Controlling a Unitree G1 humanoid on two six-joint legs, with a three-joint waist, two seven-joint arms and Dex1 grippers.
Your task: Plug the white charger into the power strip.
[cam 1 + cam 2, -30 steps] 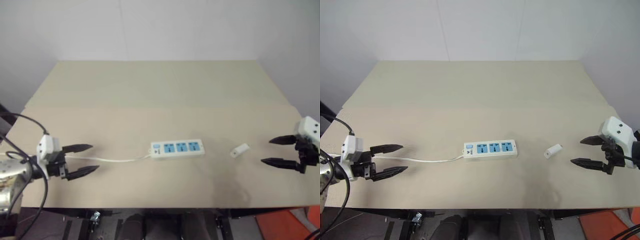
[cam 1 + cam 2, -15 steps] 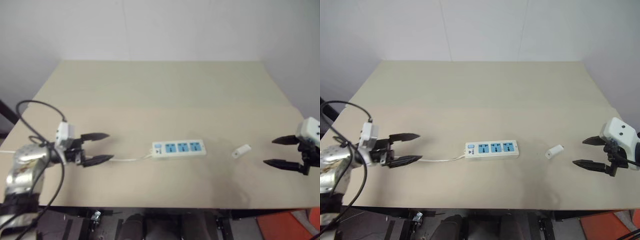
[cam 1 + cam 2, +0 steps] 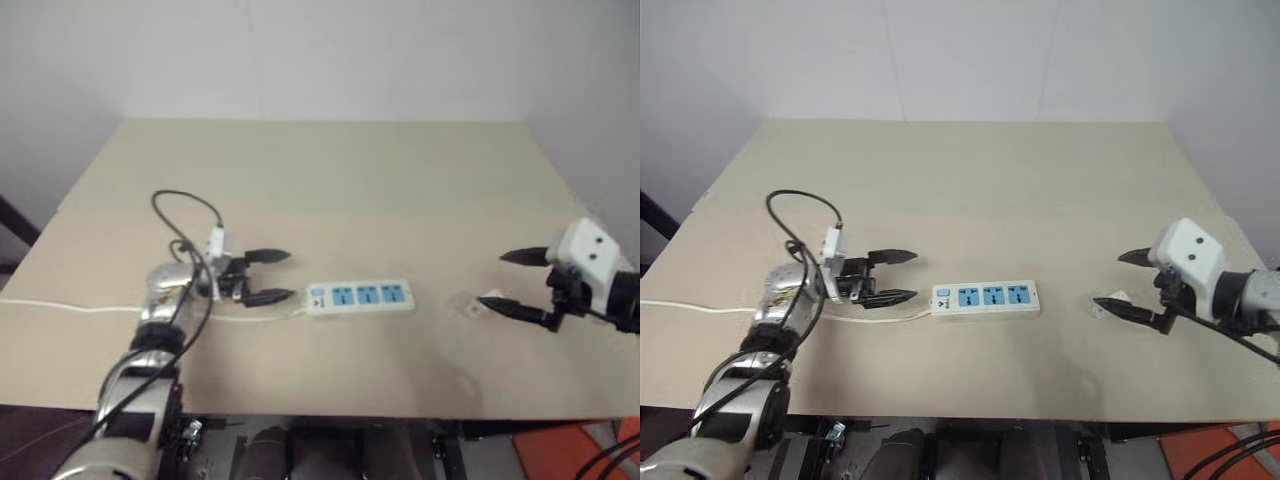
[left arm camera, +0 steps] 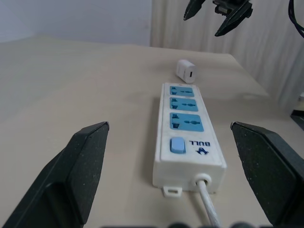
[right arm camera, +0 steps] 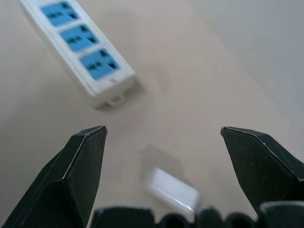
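- Left gripper (image 3: 902, 276): fingers spread wide, nothing between them. It lies about level, tips aimed toward the switch end of the strip (image 3: 986, 297).
- Strip: flat on the table (image 3: 970, 190), just ahead of the left fingertips and apart from them. Three blue sockets face up; the switch (image 4: 176, 145) sits at the end nearest this gripper.
- Cord (image 4: 207, 205): leaves the strip's near end and runs back under the left gripper, between its two fingers as seen from the left wrist. It carries on across the table toward the robot's left edge.
- Right gripper (image 3: 1127, 281): fingers likewise apart and empty, tilted downward toward the table.
- Charger (image 3: 1107, 303): lies flat on the table, well below the right gripper's fingers; no contact. From the right wrist it sits low between the two fingers, close to their base (image 5: 172, 191).
- Charger lies beyond the strip's far end from the left gripper, near the strip but clear of it, unplugged.
- All three sockets empty.
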